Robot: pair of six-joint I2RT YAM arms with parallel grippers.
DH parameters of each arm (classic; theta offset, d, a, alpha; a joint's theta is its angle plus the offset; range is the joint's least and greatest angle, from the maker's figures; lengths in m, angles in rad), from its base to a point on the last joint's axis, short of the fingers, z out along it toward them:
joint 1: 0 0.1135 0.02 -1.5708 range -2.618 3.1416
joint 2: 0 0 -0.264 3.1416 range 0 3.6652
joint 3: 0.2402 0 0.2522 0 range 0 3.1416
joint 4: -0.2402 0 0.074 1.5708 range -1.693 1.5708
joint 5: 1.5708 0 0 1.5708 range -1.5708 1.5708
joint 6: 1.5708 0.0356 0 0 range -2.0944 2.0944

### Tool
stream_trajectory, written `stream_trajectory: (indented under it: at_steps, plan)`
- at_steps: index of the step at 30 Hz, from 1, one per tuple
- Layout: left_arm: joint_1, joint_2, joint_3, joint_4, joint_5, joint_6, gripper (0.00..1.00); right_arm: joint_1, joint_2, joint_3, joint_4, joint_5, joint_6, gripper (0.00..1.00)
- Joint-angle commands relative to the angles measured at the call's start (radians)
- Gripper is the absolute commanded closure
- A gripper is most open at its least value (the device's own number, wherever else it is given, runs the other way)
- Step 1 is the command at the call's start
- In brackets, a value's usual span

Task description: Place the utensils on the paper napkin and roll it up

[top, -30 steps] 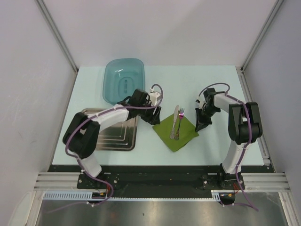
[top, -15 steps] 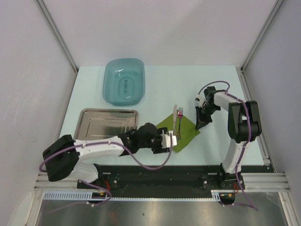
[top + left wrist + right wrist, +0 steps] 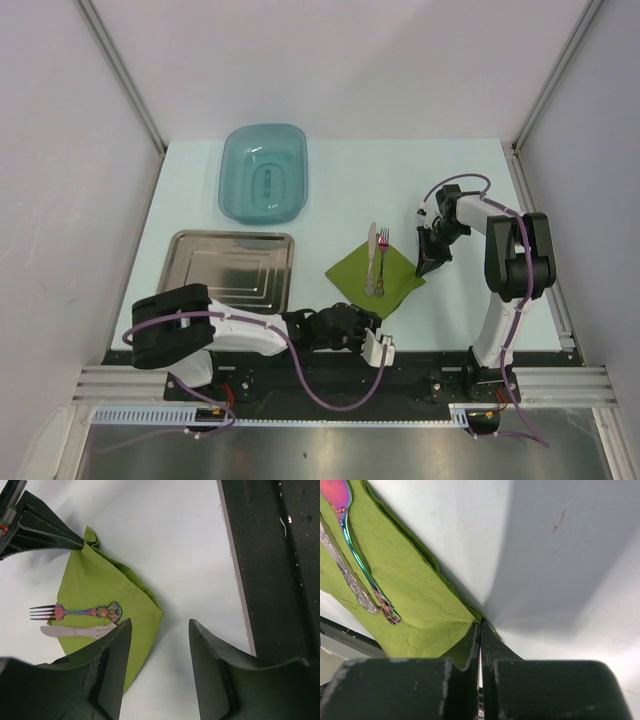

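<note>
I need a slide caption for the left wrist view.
Open left gripper near green napkin; fork and knife lie on it.

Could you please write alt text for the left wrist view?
A purple-handled metal fork and a silver knife lie parallel on an olive-green paper napkin. Nearest, the left gripper is open; the shut right gripper meets the napkin's corner.

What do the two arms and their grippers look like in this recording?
The left arm and right arm match: white tubes, bulky black joints, and purple cables looped along each. The left gripper and right gripper each have two black, tapering fingers.
</note>
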Motion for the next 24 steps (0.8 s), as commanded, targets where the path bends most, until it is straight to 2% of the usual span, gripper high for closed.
stream_trajectory:
  at_steps: [1,6,9,11,15,18,21,22,24]
  plan:
    - [-0.011,0.044,0.009,0.105,-0.022,0.056,0.47,-0.014,0.014,0.003,-0.011,0.003,0.002,1.0]
    - [-0.011,0.095,0.039,0.122,-0.037,0.053,0.57,-0.02,0.015,0.0,-0.012,-0.004,-0.001,1.0]
    - [-0.013,0.113,0.061,0.111,-0.046,0.047,0.68,-0.02,0.018,0.002,-0.011,-0.015,0.0,1.0]
    - [-0.013,0.118,0.061,0.111,-0.048,0.047,0.73,-0.018,0.024,0.006,-0.018,-0.018,0.002,1.0]
    - [-0.007,0.123,0.07,0.108,-0.06,0.042,0.91,-0.021,0.024,0.009,-0.031,-0.038,0.003,1.0]
    - [0.005,0.126,0.087,0.091,-0.063,0.015,1.0,-0.024,0.018,0.011,-0.037,-0.052,0.003,0.97]
    - [0.019,0.112,0.092,0.081,-0.046,-0.004,1.0,-0.027,0.02,0.014,-0.043,-0.052,0.0,0.92]
    - [0.022,0.109,0.093,0.074,-0.034,-0.011,1.0,-0.026,0.021,0.014,-0.045,-0.051,0.0,0.83]
    - [0.032,0.1,0.108,0.045,-0.022,-0.022,1.0,-0.03,0.018,0.016,-0.052,-0.055,-0.004,0.7]
